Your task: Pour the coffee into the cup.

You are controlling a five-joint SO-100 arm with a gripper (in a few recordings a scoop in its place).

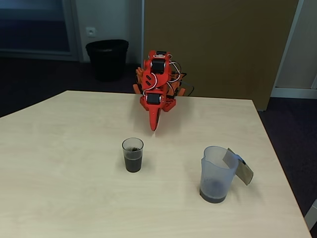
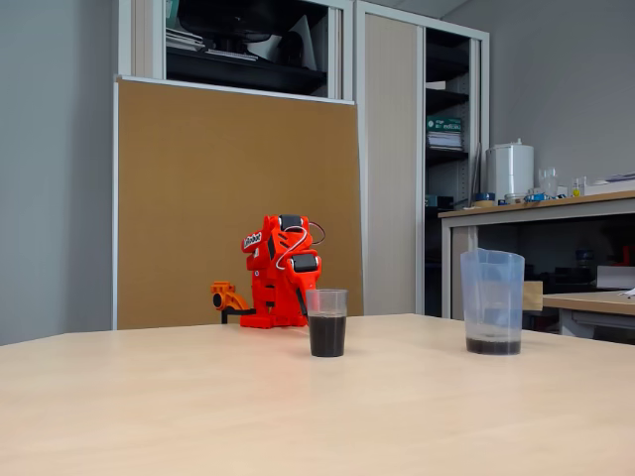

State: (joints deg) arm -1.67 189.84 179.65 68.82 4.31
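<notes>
The cup (image 1: 132, 154) stands upright near the middle of the table, more than half full of dark coffee (image 1: 132, 161). It appears as well in another fixed view, cup (image 2: 326, 322) and coffee (image 2: 326, 336). The translucent pitcher (image 1: 216, 173) stands upright to the right, with a thin dark layer of coffee (image 2: 493, 346) at its bottom. The orange arm (image 2: 280, 270) is folded at the table's far edge. Its gripper (image 1: 154, 124) points down at the tabletop behind the cup, fingers together, holding nothing, well apart from both vessels.
A black waste bin (image 1: 107, 58) stands on the floor behind the table. A brown board (image 2: 238, 198) rises behind the arm. The table's right edge (image 1: 282, 168) runs close past the pitcher's flat handle (image 1: 238, 166).
</notes>
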